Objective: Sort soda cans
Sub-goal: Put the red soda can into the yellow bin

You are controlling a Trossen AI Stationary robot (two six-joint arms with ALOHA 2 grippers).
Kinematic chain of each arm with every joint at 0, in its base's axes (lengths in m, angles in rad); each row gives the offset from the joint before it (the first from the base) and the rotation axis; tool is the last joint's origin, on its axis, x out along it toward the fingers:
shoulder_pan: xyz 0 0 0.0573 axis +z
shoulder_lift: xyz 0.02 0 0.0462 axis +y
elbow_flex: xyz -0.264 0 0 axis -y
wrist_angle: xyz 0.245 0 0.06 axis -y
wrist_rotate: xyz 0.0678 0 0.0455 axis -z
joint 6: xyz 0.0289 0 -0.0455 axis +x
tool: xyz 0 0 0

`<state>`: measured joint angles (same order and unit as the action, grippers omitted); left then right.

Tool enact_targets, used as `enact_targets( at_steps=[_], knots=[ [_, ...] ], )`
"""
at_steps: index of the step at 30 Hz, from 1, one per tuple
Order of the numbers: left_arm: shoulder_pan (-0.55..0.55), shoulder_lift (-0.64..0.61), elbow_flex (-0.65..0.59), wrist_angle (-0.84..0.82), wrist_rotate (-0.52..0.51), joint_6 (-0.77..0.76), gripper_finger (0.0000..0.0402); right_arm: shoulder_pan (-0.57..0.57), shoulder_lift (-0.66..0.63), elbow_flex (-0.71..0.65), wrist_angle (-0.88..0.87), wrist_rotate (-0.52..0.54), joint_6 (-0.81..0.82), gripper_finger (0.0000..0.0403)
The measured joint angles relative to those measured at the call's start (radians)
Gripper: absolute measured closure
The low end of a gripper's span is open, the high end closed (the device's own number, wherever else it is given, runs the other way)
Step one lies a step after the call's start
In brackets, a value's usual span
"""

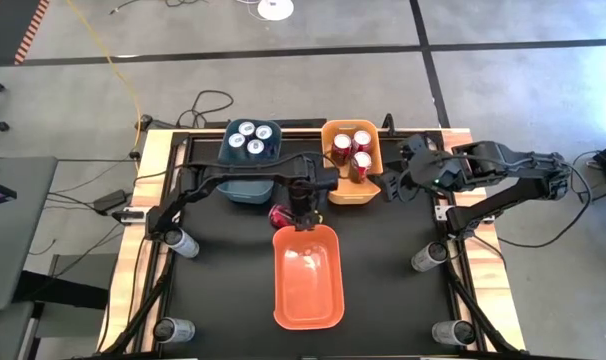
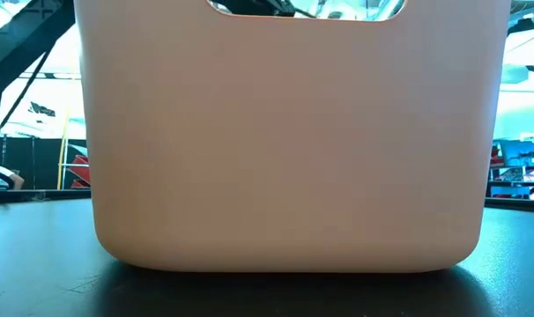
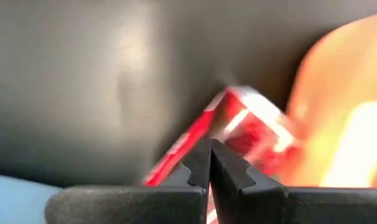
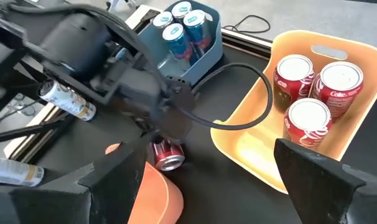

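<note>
A red can (image 1: 280, 215) lay on its side on the black table (image 1: 223, 290), just beyond the far rim of the empty orange bin (image 1: 307, 278) and near the front of the blue bin (image 1: 249, 160). The left gripper (image 1: 303, 212) hung right beside it with its fingers pressed together and nothing between them; in the left wrist view the can (image 3: 238, 134) showed just past the fingertips, touching or not I could not tell. Four blue cans (image 1: 251, 138) stood in the blue bin, three red cans (image 1: 350, 152) in the yellow bin (image 1: 351, 163). Four silver cans (two along each side of the table, such as the near-left one (image 1: 173, 329)) lay unsorted. The right gripper (image 1: 388, 186) waited at the right edge of the yellow bin, fingers spread wide and empty.

The step in hand seemed to be collecting the fallen red can. The left fingers would need to part, straddle its body and close before carrying it over to the yellow bin with the other reds.
</note>
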<state>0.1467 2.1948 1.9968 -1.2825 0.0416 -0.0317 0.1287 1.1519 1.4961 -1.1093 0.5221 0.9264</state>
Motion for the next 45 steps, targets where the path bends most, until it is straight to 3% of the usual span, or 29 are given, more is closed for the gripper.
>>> enact_targets(
  at_steps=[16, 22, 26, 30, 38, 41, 45],
  knots=[
    [-0.035, -0.003, 0.044, -0.025, 0.044, -0.134, 0.0402, 0.0, 0.0, 0.0, -0.026, 0.0, -0.146, 0.0033],
    [0.006, -0.006, 0.053, -0.062, 0.051, 0.079, 0.0387, 0.0, 0.0, 0.0, -0.078, -0.001, -0.173, 0.0033],
    [0.006, -0.009, 0.053, -0.132, 0.087, 0.243, 0.0328, 0.005, 0.0, 0.0, -0.083, -0.042, -0.128, 0.0033],
    [0.004, -0.019, 0.052, -0.196, 0.068, 0.385, 0.0241, 0.059, 0.0, 0.0, -0.08, -0.043, -0.031, 0.0033],
    [0.012, -0.019, -0.019, -0.071, 0.003, 0.48, 0.0074, 0.165, 0.0, 0.0, -0.065, 0.094, 0.158, 0.0033],
    [0.028, -0.019, -0.073, -0.041, -0.034, 0.481, 0.0038, 0.189, 0.005, 0.0, -0.065, 0.127, 0.212, 0.0033],
    [0.053, -0.019, -0.183, 0.039, -0.031, 0.487, 0.0021, 0.22, 0.034, 0.0, -0.064, 0.159, 0.276, 0.0033]
  ],
)
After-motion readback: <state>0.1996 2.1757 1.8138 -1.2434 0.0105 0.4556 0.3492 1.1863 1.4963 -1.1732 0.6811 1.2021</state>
